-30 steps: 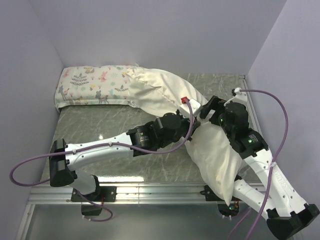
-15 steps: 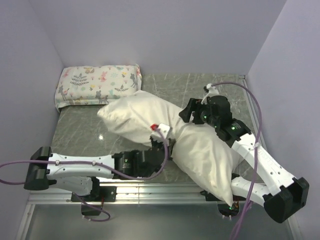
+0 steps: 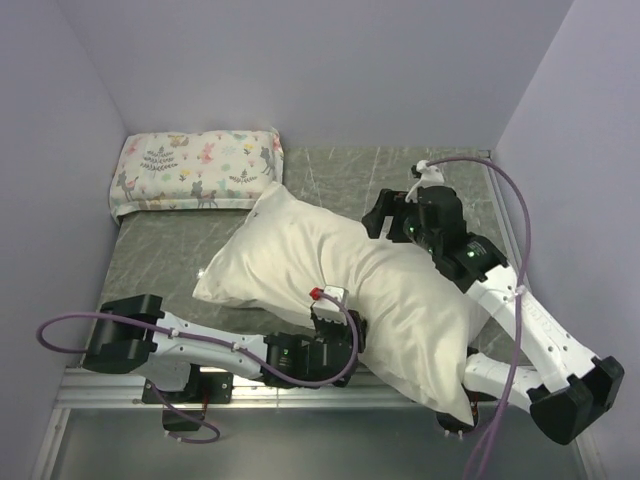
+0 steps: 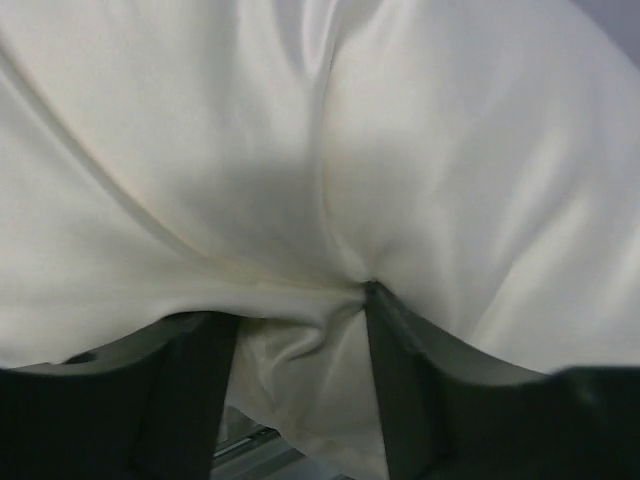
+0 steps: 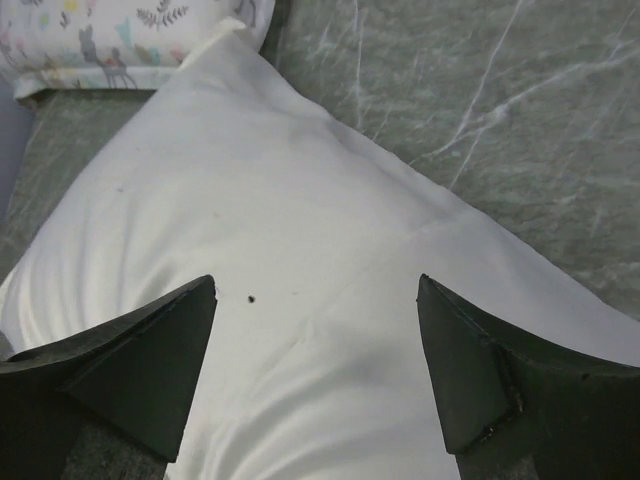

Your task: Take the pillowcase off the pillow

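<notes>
The cream pillowcase (image 3: 330, 260) covers the big pillow, which lies slanted across the table from the back left to the near right corner. I cannot tell any bare pillow apart from the case. My left gripper (image 3: 338, 318) sits at the pillow's near edge. In the left wrist view its jaws (image 4: 295, 310) stand apart, with a loose fold of the pillowcase (image 4: 320, 150) hanging between them. My right gripper (image 3: 385, 218) hovers open over the far right part. Its fingers (image 5: 316, 284) are spread wide above the smooth fabric (image 5: 300, 220) and hold nothing.
A small floral animal-print pillow (image 3: 195, 170) lies against the back left wall, and a corner of the big pillow almost reaches it. Bare green marble table (image 3: 160, 250) shows on the left. A metal rail (image 3: 120, 385) runs along the near edge. Walls close in on three sides.
The pillow has come down and spread flat toward the near left. My left arm has drawn back to the near edge and its jaws have opened. The right gripper has stayed over the far right.
</notes>
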Motion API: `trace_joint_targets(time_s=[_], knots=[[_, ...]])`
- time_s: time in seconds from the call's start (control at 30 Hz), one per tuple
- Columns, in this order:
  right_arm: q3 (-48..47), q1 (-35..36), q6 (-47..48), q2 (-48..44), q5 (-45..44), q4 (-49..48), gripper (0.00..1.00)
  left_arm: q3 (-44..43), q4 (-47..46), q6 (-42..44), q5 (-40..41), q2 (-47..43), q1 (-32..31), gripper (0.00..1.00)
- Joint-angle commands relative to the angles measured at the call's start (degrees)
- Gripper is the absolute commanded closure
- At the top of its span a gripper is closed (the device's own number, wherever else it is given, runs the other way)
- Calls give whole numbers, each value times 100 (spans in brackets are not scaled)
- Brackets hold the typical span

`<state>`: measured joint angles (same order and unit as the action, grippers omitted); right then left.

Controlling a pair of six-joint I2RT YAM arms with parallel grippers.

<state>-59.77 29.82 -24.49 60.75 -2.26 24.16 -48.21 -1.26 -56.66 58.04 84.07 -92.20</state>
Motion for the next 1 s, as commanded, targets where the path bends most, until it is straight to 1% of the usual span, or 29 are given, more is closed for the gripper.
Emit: trace_joint_targets(time_s=[0.0,0.03,0.07,0.13,0.27,0.33,0.47,0.5,0.53,0.57,0.6,0.67,0.7,0.73,0.8,0.83,0.93,0.97], knots=[[-378,23,67,-493,-467,273,10,-216,-1209,384,-916,-241,227,38],[-395,32,41,-564,-573,412,10,-181,-1323,471,-1117,-303,307,34],[-413,24,23,-678,-626,492,9,-180,-1464,594,-1189,-417,352,26],[-422,23,-55,-862,-679,685,9,-303,-1430,944,-1399,-488,449,18],[-141,32,-231,-1213,-486,809,9,-646,-1168,1263,-1734,-899,580,13],[122,32,-284,-1381,-477,888,9,-673,-1026,1263,-1770,-1164,642,11],[606,23,-328,-1900,-495,1011,9,-585,-482,1176,-1472,-2059,695,8],[746,23,-328,-1944,-494,1055,9,-593,-11,1140,-1236,-2183,747,7],[808,23,-346,-2066,-486,1151,9,-620,142,1027,-1103,-2298,782,5],[887,23,-346,-2137,-477,1187,9,-620,491,956,-1015,-2516,913,3],[1036,23,-381,-2199,-520,1205,9,-585,765,877,-979,-2632,993,3],[1160,32,-407,-2383,-582,1310,8,-480,986,841,-1101,-2921,1238,1],[1239,32,-433,-2436,-608,1336,8,-479,1100,824,-1415,-2984,1579,1],[1266,32,-425,-2515,-635,1424,8,-488,1284,858,-1566,-3019,1739,1],[1318,23,-451,-2586,-749,1529,8,-514,1286,999,-1856,-3081,1951,1],[1345,23,-460,-2647,-775,1608,8,-532,1268,1130,-1971,-3081,1960,1],[1494,32,-565,-2674,-610,1601,7,-1057,2180,930,-1648,-2766,2162,1],[1520,32,-592,-2630,-530,1574,7,-1129,2556,868,-1699,-2599,2485,1]])
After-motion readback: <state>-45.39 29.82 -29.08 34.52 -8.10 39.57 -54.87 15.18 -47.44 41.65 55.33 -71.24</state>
